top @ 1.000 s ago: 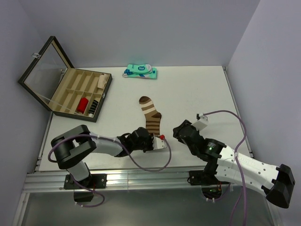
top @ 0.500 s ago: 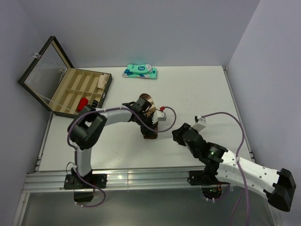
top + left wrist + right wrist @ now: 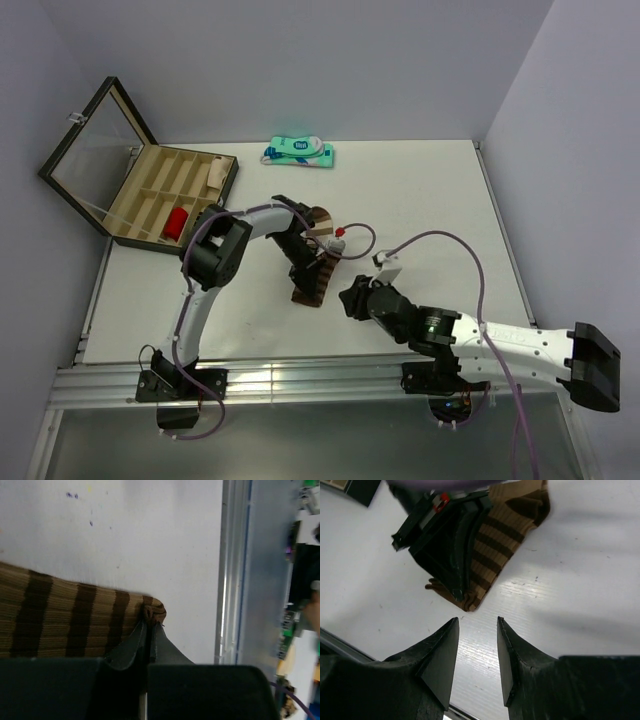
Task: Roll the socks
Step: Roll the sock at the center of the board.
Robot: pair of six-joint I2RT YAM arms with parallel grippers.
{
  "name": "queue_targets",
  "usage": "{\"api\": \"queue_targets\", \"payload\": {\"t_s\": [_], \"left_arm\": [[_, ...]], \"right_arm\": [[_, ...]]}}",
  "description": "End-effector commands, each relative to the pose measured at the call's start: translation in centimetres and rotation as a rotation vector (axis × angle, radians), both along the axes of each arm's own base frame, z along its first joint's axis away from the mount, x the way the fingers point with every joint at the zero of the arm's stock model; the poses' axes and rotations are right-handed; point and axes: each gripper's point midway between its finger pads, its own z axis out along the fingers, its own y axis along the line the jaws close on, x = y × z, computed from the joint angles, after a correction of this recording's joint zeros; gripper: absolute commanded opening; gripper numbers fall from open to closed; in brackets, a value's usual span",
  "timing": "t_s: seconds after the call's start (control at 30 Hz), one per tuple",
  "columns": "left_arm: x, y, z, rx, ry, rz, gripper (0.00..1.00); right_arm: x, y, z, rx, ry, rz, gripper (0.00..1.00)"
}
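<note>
Mid-frame in the overhead view, the left tool (image 3: 148, 625) is clamping only a thin corner of the brown, tan-banded fabric sock (image 3: 318, 272) on the white tabletop (image 3: 430, 200), risking slippage under tension, while the right tool (image 3: 477, 622), fingers apart, is hovering just beside it.

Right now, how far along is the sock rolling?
Done: nothing looks rolled yet; the brown striped sock lies mostly flat on the table. In hand: the left end effector is shut on a corner of its edge, while the right end effector hangs open just short of its near end, not touching. Left: the whole roll of this sock; folded teal socks also lie at the back of the table.
</note>
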Motion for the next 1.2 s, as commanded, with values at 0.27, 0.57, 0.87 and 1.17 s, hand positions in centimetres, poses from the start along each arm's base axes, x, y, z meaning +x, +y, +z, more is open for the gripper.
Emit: {"api": "queue_targets", "payload": {"t_s": [0.27, 0.57, 0.87, 1.17], "left_arm": [[-1.8, 3.3, -2.0, 0.121, 0.208, -0.034, 0.00], [-1.3, 3.9, -3.8, 0.202, 0.246, 0.015, 0.00], [-1.7, 4.4, -4.7, 0.245, 0.299, 0.018, 0.00], [-1.7, 4.6, -4.7, 0.260, 0.294, 0.017, 0.01]], "right_arm": [[-1.4, 8.6, 1.4, -0.168, -0.150, 0.284, 0.44], [-2.0, 12.8, -0.6, -0.226, -0.136, 0.409, 0.44], [-3.1, 15.9, -1.7, -0.260, -0.131, 0.560, 0.43], [-2.8, 16.1, -4.5, -0.355, -0.110, 0.584, 0.42]]}}
